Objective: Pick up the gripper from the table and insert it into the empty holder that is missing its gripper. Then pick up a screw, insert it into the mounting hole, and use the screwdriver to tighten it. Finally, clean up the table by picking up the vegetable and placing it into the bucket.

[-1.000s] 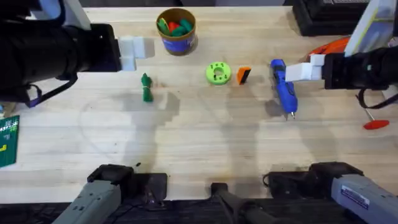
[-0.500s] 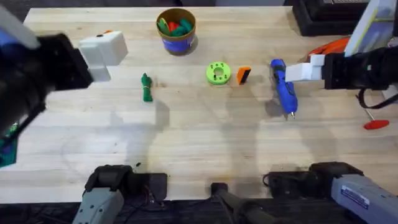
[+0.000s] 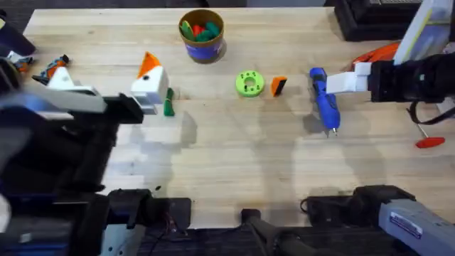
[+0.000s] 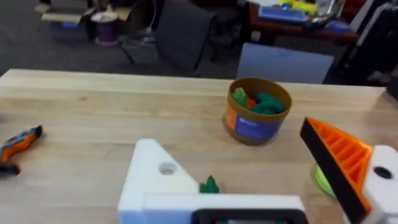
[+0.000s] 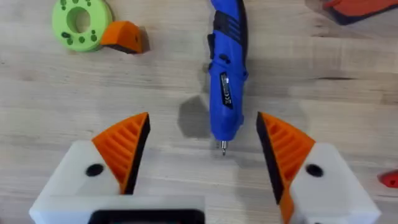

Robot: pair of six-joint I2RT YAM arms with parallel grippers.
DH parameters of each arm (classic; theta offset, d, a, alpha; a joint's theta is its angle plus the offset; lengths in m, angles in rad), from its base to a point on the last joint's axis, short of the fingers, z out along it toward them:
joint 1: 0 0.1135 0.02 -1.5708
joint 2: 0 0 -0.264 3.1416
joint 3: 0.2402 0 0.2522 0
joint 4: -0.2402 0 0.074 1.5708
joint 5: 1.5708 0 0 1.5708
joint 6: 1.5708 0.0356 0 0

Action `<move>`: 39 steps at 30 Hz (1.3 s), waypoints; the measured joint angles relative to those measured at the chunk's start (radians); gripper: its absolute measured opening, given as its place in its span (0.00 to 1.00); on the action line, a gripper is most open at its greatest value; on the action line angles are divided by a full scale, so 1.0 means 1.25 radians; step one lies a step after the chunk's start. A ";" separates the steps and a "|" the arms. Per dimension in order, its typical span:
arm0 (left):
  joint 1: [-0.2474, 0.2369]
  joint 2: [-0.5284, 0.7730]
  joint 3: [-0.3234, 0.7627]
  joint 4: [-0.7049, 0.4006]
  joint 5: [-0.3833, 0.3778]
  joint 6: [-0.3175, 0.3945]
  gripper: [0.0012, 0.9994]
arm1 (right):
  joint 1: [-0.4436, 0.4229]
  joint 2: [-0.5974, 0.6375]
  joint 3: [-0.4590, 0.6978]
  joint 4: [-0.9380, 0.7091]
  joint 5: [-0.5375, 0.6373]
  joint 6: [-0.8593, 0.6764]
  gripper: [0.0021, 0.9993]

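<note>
The small orange gripper (image 3: 279, 85) (image 5: 124, 37) lies on the table beside a green disc (image 3: 249, 83). My left gripper (image 3: 106, 77) (image 4: 236, 155) hangs open, close under the camera. One of its fingers is the bare white holder (image 4: 155, 180), and the other carries an orange tip. The green vegetable (image 3: 168, 105) (image 4: 210, 185) lies just past it. Behind stands the blue bucket (image 3: 202, 34) (image 4: 256, 112). My right gripper (image 3: 350, 80) (image 5: 202, 149) is open above the bit end of the blue screwdriver (image 3: 323, 99) (image 5: 227, 68). I cannot make out a screw.
The bucket holds red, green and orange toys. A red-handled tool (image 3: 426, 139) lies at the right edge. An orange and black tool (image 3: 53, 67) (image 4: 18, 146) lies at the far left. Dark equipment (image 3: 370, 18) sits at the back right. Bare wood spans the table's middle and front.
My left arm has swung from the back left toward the camera and turned, so its fingers now hang near the vegetable. The right arm has not moved.
</note>
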 joint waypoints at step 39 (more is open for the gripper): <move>0.000 -0.188 -0.296 0.139 0.189 0.000 0.99 | 0.000 0.000 0.000 0.000 0.000 0.000 0.99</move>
